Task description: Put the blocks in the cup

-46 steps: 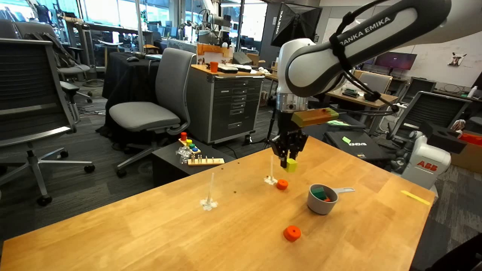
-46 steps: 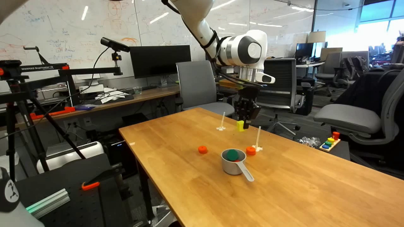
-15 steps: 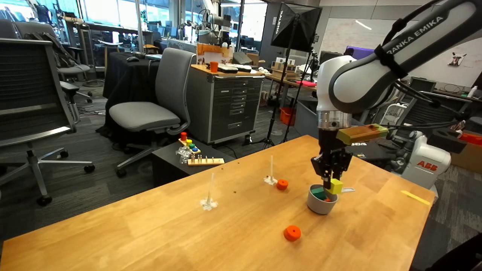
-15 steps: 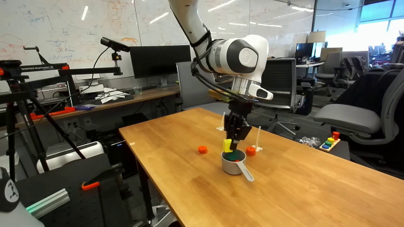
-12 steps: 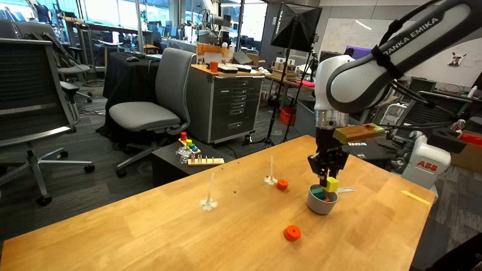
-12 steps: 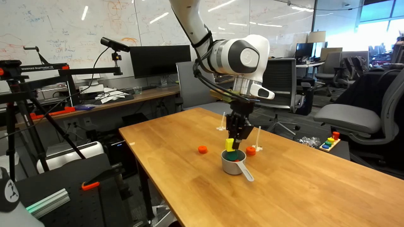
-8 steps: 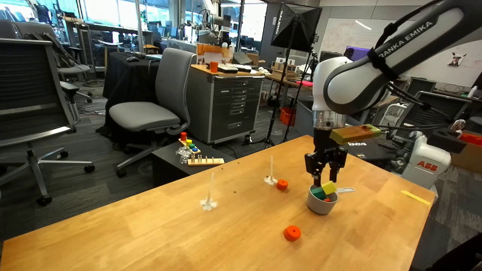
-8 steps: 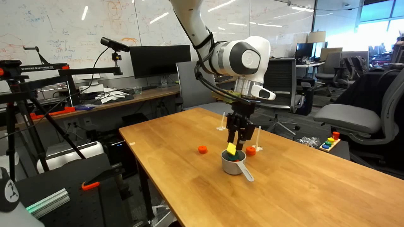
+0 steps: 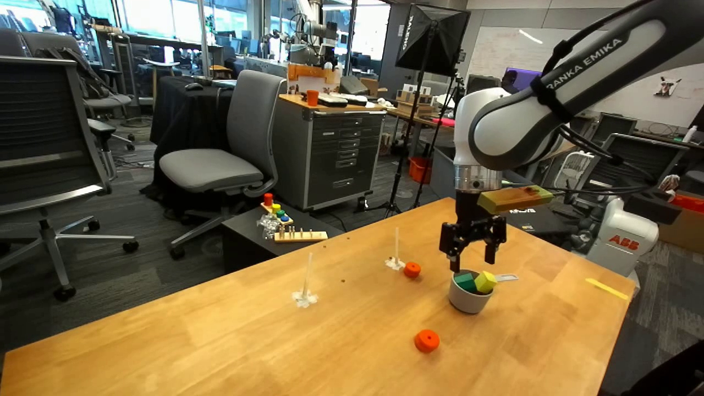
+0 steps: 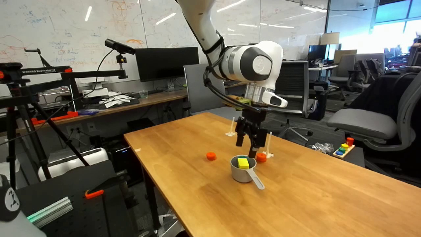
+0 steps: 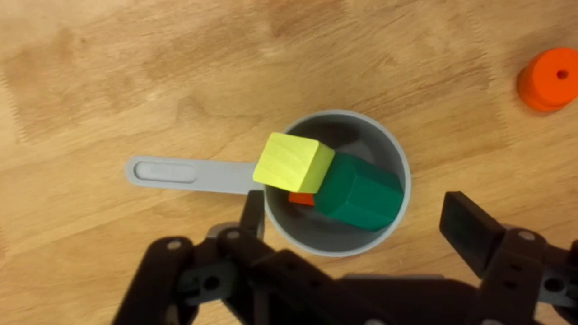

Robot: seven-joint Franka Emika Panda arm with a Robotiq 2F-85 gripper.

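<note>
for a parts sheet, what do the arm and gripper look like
The Franka Emika Panda arm is rounded, white with dark grey trim; its visible lettering reads "RANKA EMIKA" beside a black strap. The cables are black, the wrist collar silver. The Robotiq gripper is black, with two jointed fingers.

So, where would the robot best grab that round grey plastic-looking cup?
Probably midway along its flat, straight grey handle, from above, pinching the two long edges: it is narrow and sticks out sideways, uncovered. The cup itself looks harder: the yellow wooden cube and green faceted block crowd its opening.
</note>
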